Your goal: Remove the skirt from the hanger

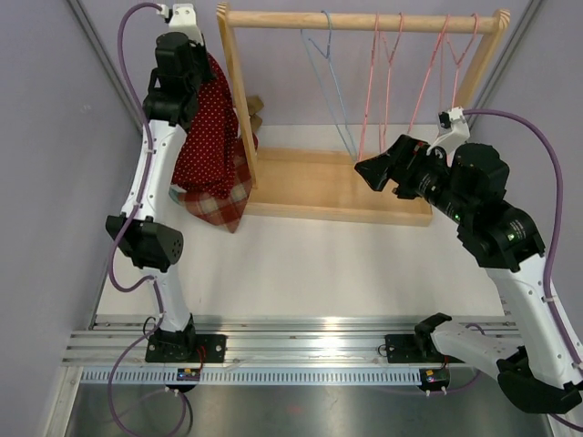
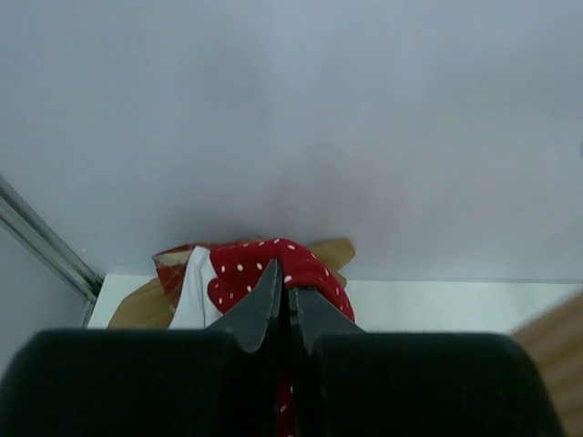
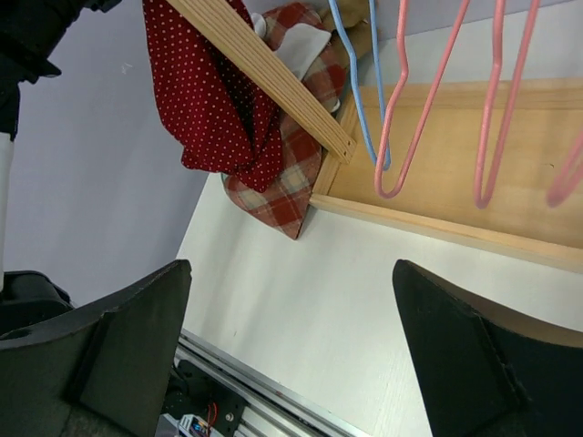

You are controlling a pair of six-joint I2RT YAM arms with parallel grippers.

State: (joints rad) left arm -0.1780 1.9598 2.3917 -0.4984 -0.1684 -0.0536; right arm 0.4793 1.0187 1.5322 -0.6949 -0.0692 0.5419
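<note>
A red skirt with white dots (image 1: 208, 137) hangs from my left gripper (image 1: 194, 88) at the far left, outside the wooden rack's left post (image 1: 239, 100). In the left wrist view the gripper (image 2: 284, 296) is shut on a fold of the skirt (image 2: 246, 273). The skirt also shows in the right wrist view (image 3: 205, 100). A blue hanger (image 1: 330, 86) hangs bare on the rack's top bar, as it does in the right wrist view (image 3: 357, 100). My right gripper (image 1: 372, 170) is open and empty in front of the rack's base, above the white table (image 3: 291, 328).
A plaid cloth (image 1: 219, 205) lies under the skirt beside the rack's base (image 1: 337, 187); it also shows in the right wrist view (image 3: 273, 196). Several bare pink hangers (image 1: 383, 82) hang on the bar. Grey walls close in on both sides.
</note>
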